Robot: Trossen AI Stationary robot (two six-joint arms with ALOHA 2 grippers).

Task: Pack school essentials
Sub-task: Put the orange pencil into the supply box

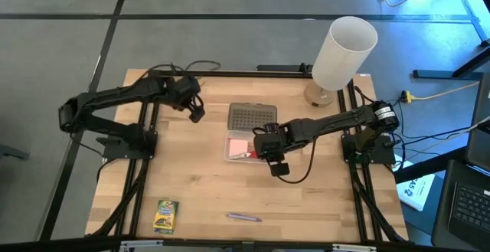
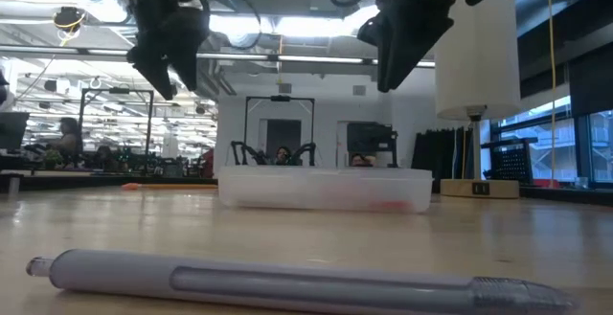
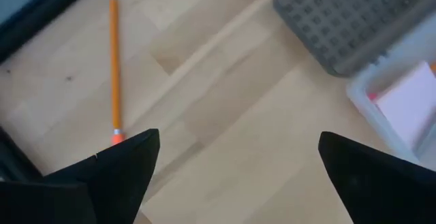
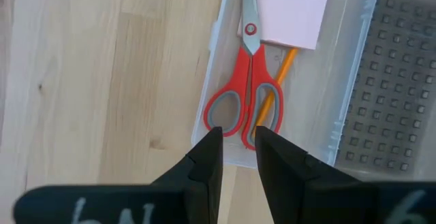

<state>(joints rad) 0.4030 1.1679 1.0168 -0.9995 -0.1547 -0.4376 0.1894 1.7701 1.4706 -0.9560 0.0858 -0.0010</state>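
Partly packed. Clear case (image 1: pixel 249 146) sits at table centre with its grey dimpled lid (image 1: pixel 252 116) lying just beyond it at 12 o'clock, off the case. Inside, per the right wrist view: red-handled scissors (image 4: pixel 245 81), one orange pencil (image 4: pixel 276 88) beside the handles, and a pink sticky-note pad (image 4: pixel 289 6) partly over the blades. Right gripper (image 1: pixel 277 165) hovers over the case's near edge at about 5 o'clock from its centre, fingers (image 4: pixel 204 163) nearly together with a narrow gap, nothing between them. Left gripper (image 1: pixel 195 114) hangs at 9 to 10 o'clock from the case, well apart, jaws spread wide and empty; its wrist view shows the second orange pencil (image 3: pixel 114 67) lying on bare wood, not yet packed. Also outstanding: crayon box (image 1: pixel 165 215) near the front edge at 7 o'clock from the case, and purple pen (image 1: pixel 243 217) at 6 o'clock near the front edge, both well apart from the case. White cylinder (image 1: pixel 343 53) stands at 1 o'clock, not part of the set. Judgement: roughly half done, three items in, three left, lid closing after that if wanted. Left arm looks best placed for the loose pencil.
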